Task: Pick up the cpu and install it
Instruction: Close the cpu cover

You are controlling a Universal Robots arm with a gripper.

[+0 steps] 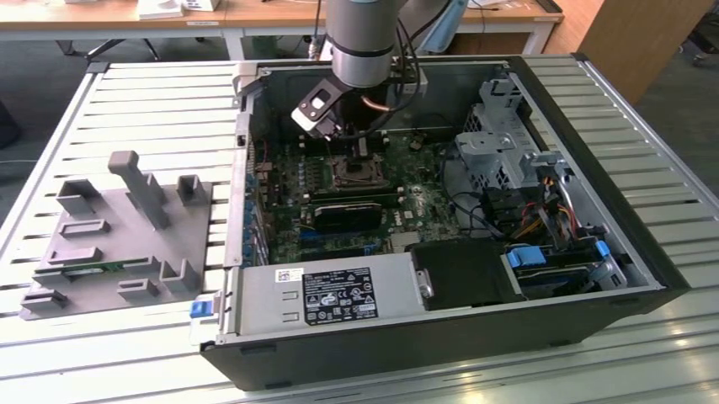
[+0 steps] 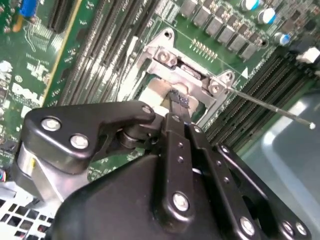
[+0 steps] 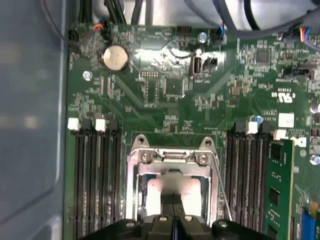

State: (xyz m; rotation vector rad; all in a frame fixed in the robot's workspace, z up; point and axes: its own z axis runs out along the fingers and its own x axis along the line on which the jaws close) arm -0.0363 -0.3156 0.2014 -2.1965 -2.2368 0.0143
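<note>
One flat silver-topped square cpu [image 3: 152, 192] is lying in the steel socket frame [image 3: 131, 190]; I am hovering the clenched black end effector [image 3: 173, 200] over it, judging seating underway, demanding flush alignment.

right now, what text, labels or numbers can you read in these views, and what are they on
Nothing is clear enough to quote.
On the power supply, the label: print and symbols too small to read.
On the motherboard, the white sticker in the first wrist view: blurred.
On the board in the second wrist view, the white lettering: not legible.
</note>
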